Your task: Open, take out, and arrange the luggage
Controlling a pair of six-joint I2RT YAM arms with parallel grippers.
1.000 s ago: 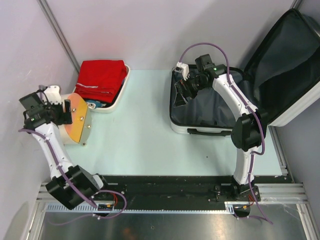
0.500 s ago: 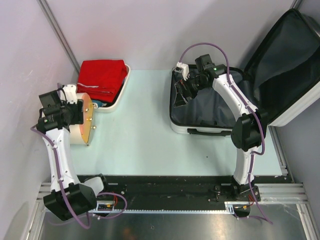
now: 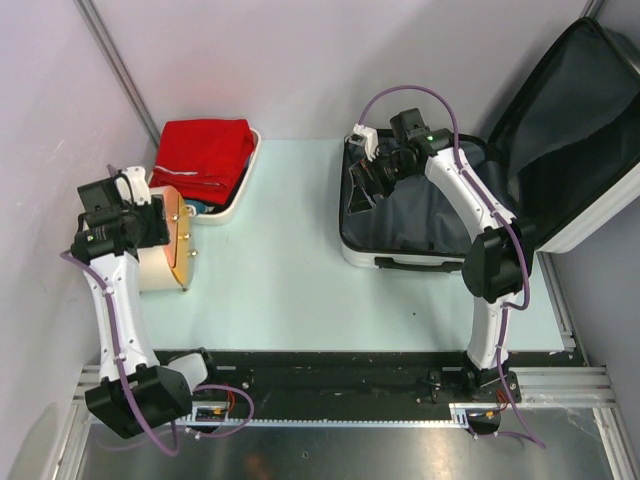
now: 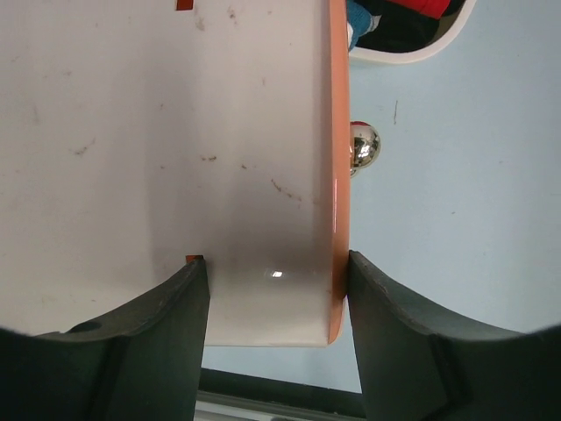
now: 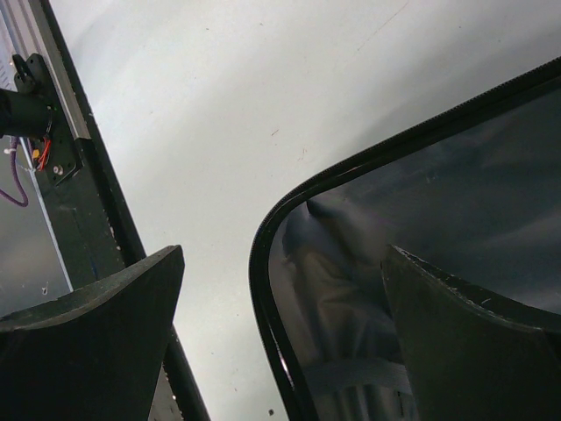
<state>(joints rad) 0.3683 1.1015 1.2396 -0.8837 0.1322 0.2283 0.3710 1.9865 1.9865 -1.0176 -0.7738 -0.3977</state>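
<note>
The luggage (image 3: 420, 225) lies open at the right of the table, its dark fabric lining showing and its lid (image 3: 590, 120) propped up at the far right. My right gripper (image 3: 362, 185) is open and empty and hangs above the luggage near its black left rim (image 5: 263, 289). My left gripper (image 3: 150, 222) is shut on the cream cylinder (image 3: 155, 265) with the orange end (image 3: 178, 238) at the left of the table. In the left wrist view my gripper (image 4: 278, 267) has both fingers pressed against the cylinder (image 4: 175, 158).
A cream tub (image 3: 245, 185) with a folded red cloth (image 3: 205, 155) stands at the far left, just beyond the cylinder; its rim shows in the left wrist view (image 4: 412, 54). A small metal knob (image 4: 364, 145) sticks out of the orange end. A black rail (image 3: 330, 365) runs along the near edge.
My left arm has swung the cylinder to the right; its orange end still faces right. The right arm and the luggage have not moved.
</note>
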